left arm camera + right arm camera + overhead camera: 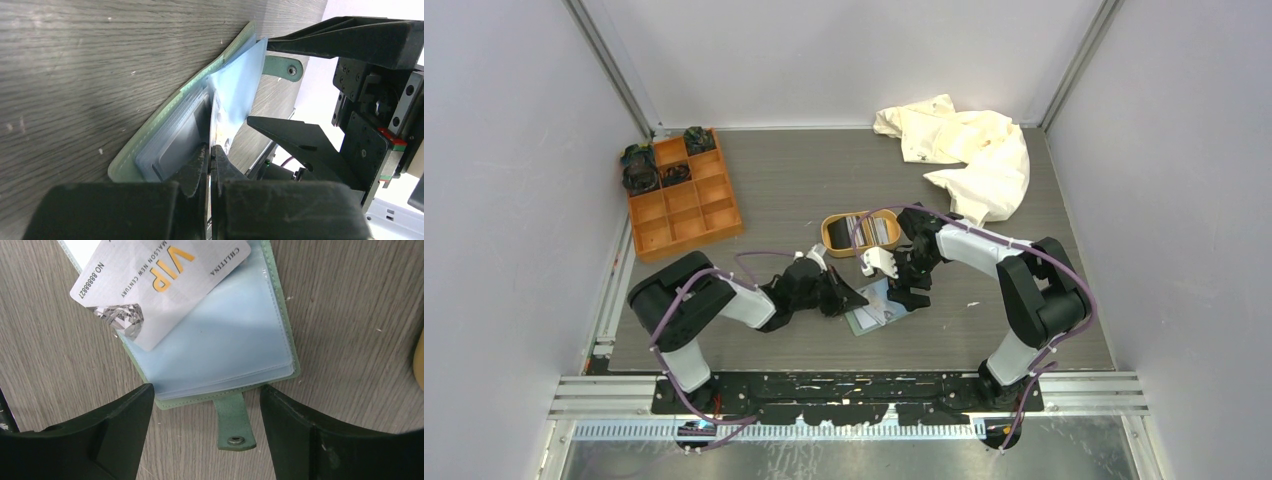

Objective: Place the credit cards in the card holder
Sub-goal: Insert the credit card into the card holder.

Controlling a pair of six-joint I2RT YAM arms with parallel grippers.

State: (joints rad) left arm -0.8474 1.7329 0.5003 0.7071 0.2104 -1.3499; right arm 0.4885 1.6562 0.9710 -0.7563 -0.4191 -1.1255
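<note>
Grey wood-grain tabletop [804, 180] is enclosed by plain white walls. At its near middle, between the two arms, the sage-green card holder [879, 310] is laid open and flat, with its light blue clear plastic sleeves facing up. Its snap tab [234, 422] is extended onto the bare wood from one edge.

A grey-white VIP card [160, 285], printed with gold letters and a diamond picture, is laid at an angle across one corner of the open holder. Most of the card is laid over the sleeves, and one corner is projected past the holder's edge.

The left gripper [210, 150] is brought low over the holder, with its fingers pressed together on a thin sheet seen edge-on. This sheet is taken to be that card.

The right gripper [205, 390] is held above the tab side of the holder with its jaws spread wide. Nothing is gripped between them, and the tab is seen in the gap.

Behind the holder, an oval tan tray [829, 232] is set, with a stack of cards [874, 230] stood inside it. An orange compartment box [686, 200] is placed at the far left, with dark items in some of its compartments. A crumpled cream cloth [969, 145] is left at the far right.
</note>
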